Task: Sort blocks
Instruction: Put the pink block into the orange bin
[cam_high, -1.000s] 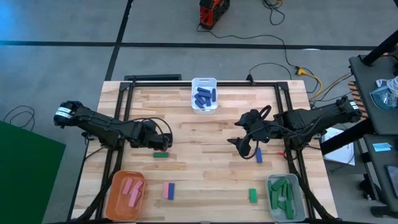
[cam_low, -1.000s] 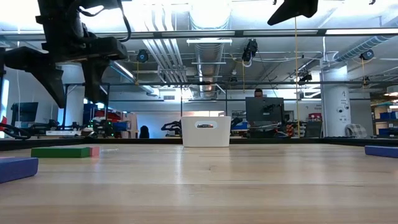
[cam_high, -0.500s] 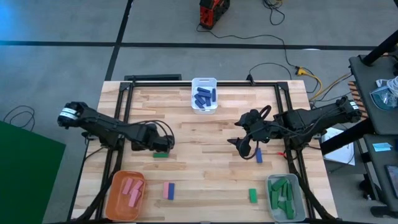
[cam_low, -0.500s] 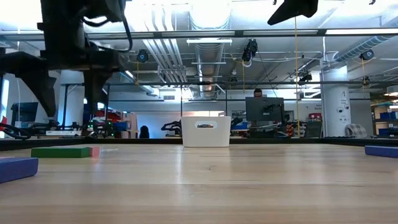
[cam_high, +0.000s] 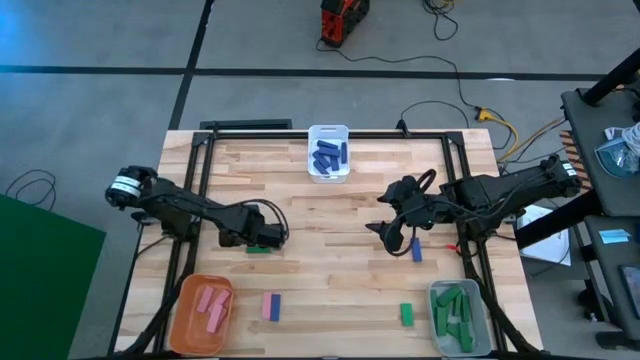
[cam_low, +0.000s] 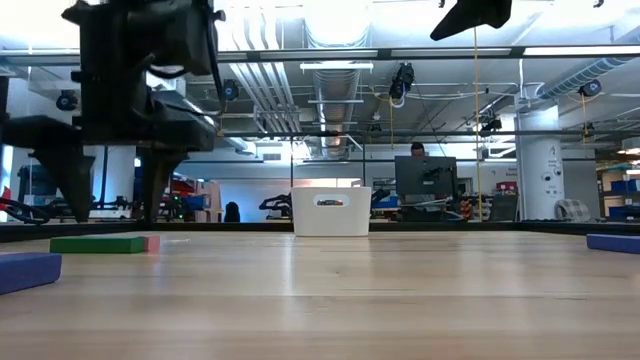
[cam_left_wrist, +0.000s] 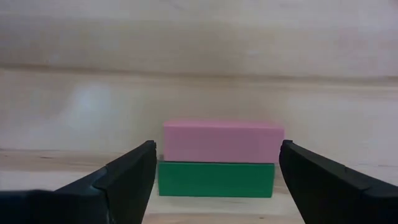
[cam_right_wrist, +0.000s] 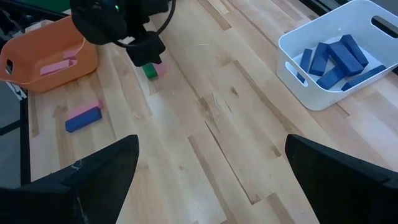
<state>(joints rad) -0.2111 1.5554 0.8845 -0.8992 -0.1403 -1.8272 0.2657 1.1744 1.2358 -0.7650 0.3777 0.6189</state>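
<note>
A green block (cam_left_wrist: 214, 179) and a pink block (cam_left_wrist: 221, 142) lie flat side by side on the wooden table (cam_high: 330, 280), left of centre. My left gripper (cam_left_wrist: 217, 149) is open above them, one finger on either side, touching neither. The low view shows its fingertips (cam_low: 108, 195) above the green block (cam_low: 98, 243). My right gripper (cam_high: 390, 237) waits open at the right, beside a blue block (cam_high: 416, 250). A pink and blue pair (cam_high: 271, 306) and another green block (cam_high: 407, 314) lie near the front edge.
A white bin (cam_high: 328, 155) with blue blocks stands at the far middle. An orange bin (cam_high: 205, 305) with pink blocks sits at the near left, a grey bin (cam_high: 455, 315) with green blocks at the near right. Bare wood lies in the table's middle.
My left gripper has moved toward the table's right edge and down, and now stands over the green and pink blocks. The blocks have not moved.
</note>
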